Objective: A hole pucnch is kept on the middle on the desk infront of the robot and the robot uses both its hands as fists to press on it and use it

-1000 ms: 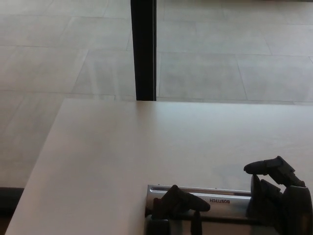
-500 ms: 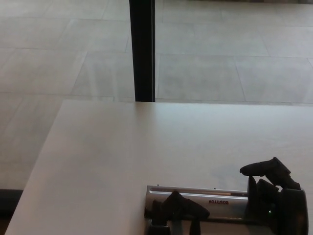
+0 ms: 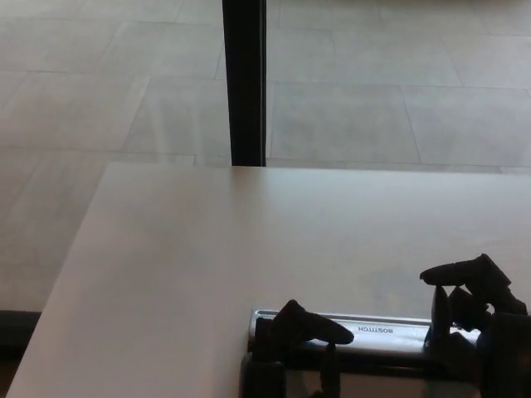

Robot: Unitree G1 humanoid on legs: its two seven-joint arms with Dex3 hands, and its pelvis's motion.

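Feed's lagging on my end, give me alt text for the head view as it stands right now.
A silver hole punch lies at the near edge of a pale desk, with the left robot hand resting on its left end and the right robot hand at its right end. Beyond the desk, a black post rises from a tiled floor.

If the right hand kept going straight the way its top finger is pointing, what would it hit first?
The right hand points toward the robot's left, above the hole punch. Probably the left hand comes first, though depth is unclear.
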